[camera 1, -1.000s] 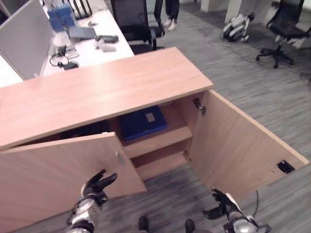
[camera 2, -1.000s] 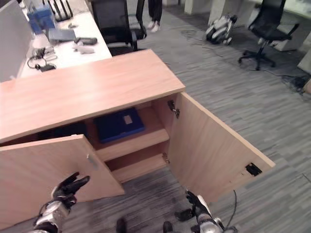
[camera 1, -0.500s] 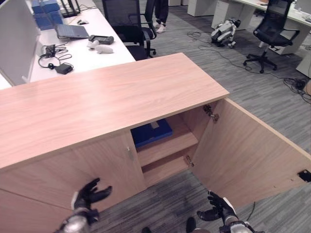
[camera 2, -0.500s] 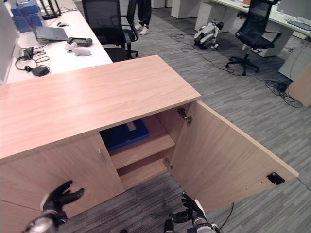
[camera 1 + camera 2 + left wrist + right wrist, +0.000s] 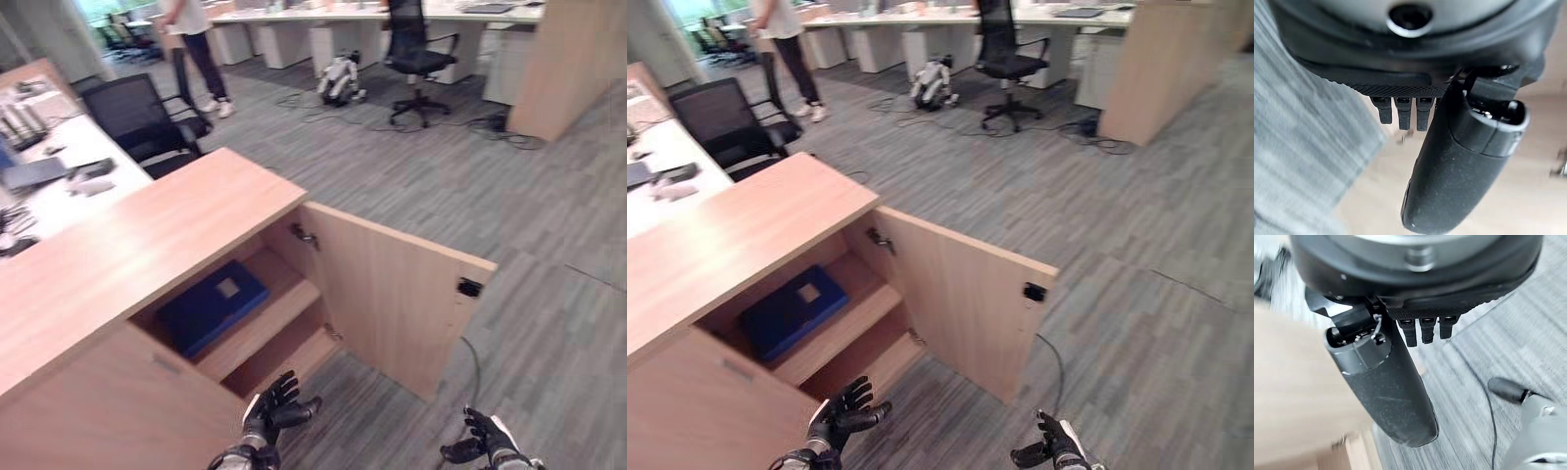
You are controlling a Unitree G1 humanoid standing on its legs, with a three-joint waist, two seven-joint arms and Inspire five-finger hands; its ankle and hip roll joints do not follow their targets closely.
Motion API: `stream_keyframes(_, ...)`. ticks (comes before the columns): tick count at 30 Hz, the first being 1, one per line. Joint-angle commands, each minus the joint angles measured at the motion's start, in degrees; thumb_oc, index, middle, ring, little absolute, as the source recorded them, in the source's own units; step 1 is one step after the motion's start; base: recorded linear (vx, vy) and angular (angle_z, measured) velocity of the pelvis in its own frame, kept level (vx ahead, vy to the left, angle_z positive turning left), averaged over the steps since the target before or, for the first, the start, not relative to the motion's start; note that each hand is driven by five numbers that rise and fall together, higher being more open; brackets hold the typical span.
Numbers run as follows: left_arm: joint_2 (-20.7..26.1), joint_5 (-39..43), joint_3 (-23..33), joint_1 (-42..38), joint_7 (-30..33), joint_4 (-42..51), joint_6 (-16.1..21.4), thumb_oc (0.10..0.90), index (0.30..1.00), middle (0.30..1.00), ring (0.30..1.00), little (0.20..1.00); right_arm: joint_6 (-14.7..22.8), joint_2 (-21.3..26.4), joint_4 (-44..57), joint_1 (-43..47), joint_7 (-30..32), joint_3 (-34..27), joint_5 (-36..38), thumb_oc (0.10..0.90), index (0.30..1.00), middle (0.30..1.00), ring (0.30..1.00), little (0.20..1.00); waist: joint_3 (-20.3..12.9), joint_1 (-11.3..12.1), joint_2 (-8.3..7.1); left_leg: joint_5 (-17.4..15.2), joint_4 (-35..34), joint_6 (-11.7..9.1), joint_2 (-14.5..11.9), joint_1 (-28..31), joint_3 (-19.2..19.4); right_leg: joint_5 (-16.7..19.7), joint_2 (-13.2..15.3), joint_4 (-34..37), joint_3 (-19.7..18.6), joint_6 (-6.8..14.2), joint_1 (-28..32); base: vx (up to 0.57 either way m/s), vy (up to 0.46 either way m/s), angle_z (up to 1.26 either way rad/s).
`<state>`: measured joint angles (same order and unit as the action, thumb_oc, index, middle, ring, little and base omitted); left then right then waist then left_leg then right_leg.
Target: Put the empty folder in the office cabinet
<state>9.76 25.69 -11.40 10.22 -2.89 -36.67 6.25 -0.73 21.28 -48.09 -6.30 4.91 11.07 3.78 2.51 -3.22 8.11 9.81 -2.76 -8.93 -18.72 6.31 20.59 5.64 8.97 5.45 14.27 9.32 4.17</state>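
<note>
A blue folder (image 5: 211, 305) lies flat on the upper shelf inside the wooden office cabinet (image 5: 127, 264). The cabinet's right door (image 5: 392, 304) stands wide open; its left door (image 5: 98, 411) looks closed. My left hand (image 5: 274, 411) hangs low in front of the open compartment, below the shelves, open and empty, its fingers (image 5: 1403, 110) straight. Over the carpet, near the open door's outer edge, my right hand (image 5: 480, 446) is open and empty too, with its thumb (image 5: 1391, 387) standing out.
A desk (image 5: 49, 176) with devices stands behind the cabinet, with a black office chair (image 5: 132, 113) beside it. A person (image 5: 196, 49) stands at the back. A small robot dog (image 5: 338, 76) and another chair (image 5: 416, 54) sit on the grey carpet beyond.
The camera has swung, so the cabinet now shows further left. The left door went from ajar to closed. Both hands stay low and empty.
</note>
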Motion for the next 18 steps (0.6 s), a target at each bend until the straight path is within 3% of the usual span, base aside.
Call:
stream_keyframes(1,4.93,0.27,2.18,-5.70,0.81,1.22,3.07,0.800,0.900,0.900,0.900,0.900,3.89,-3.33,3.07,7.10,0.24,0.28,4.13,0.800,0.900,0.900,0.900,0.900,3.20,1.10,-2.53,-3.99,1.85,-1.83,2.07,1.57,0.96,-5.24,2.16,-0.46,-1.77,1.54,0.38,0.11,-0.178,-0.55)
stream_keyframes(3,4.55,0.52,2.07,-5.48,0.97,0.78,3.24,0.800,0.900,0.900,0.900,0.900,4.05,-2.44,2.98,7.87,0.54,0.46,4.40,0.800,0.900,0.900,0.900,0.900,3.75,1.00,-2.12,-3.25,4.75,-2.21,1.73,0.86,-1.88,-5.99,1.09,-0.45,-3.31,0.93,0.03,0.08,-0.110,-0.70)
stream_keyframes(4,3.79,2.19,1.83,-5.95,1.48,0.24,3.35,0.800,0.900,0.900,0.900,0.900,4.11,-1.26,2.78,8.67,1.04,0.22,4.87,0.800,0.900,0.900,0.900,0.900,4.38,1.73,-2.37,-3.80,6.96,-1.54,3.77,-1.08,-8.18,-6.27,0.97,-0.45,-4.27,0.48,-0.02,0.03,-0.090,-0.87)
stream_keyframes(6,2.97,3.74,1.19,-7.08,1.81,-0.49,3.14,0.800,0.900,0.900,0.900,0.900,4.28,0.09,3.29,9.13,1.88,-1.70,6.18,0.800,0.900,0.900,0.900,0.900,4.80,1.95,-3.51,-7.02,8.18,-0.29,7.56,-4.19,-12.97,-6.22,1.73,-0.45,-4.02,-0.11,0.48,0.04,-0.117,-0.66)
stream_keyframes(8,4.54,2.14,1.07,-6.75,1.25,-0.02,3.17,0.800,0.900,0.900,0.900,0.900,5.26,1.12,5.64,10.82,2.69,-3.78,8.27,0.800,0.900,0.900,0.900,0.900,4.47,2.01,-4.53,-9.48,6.88,0.42,8.33,-3.22,-11.50,-6.59,1.46,-0.74,-4.12,-0.45,1.43,0.14,-0.055,0.21)
stream_keyframes(12,6.73,0.26,1.84,-5.98,0.09,-0.62,2.57,0.800,0.900,0.900,0.900,0.900,7.32,4.16,16.02,17.25,4.61,-6.78,9.39,0.800,0.900,0.900,0.900,0.900,3.00,3.32,-5.98,-9.47,-1.01,1.40,9.49,1.79,-10.87,-6.19,1.76,-1.51,-2.98,0.22,2.57,0.12,0.064,0.15)
stream_keyframes(15,7.58,-0.73,1.67,-5.29,-0.46,-2.37,2.17,0.800,0.900,0.900,0.900,0.900,8.01,5.91,22.19,22.60,4.76,-5.86,9.25,0.800,0.900,0.900,0.900,0.900,2.17,4.82,-6.91,-9.80,-2.01,1.98,9.98,2.11,-11.41,-6.11,1.98,-1.58,-2.04,0.48,2.90,0.02,0.084,0.10)
stream_keyframes(18,7.78,-1.35,2.15,-4.62,-0.43,-3.52,1.66,0.800,0.900,0.900,0.900,0.900,7.84,4.67,26.27,24.45,3.55,-3.64,9.37,0.800,0.900,0.900,0.900,0.900,2.08,6.05,-7.57,-10.06,-2.16,2.39,10.39,2.19,-12.24,-6.25,2.18,-1.78,-1.56,0.52,3.35,0.00,0.059,0.11)
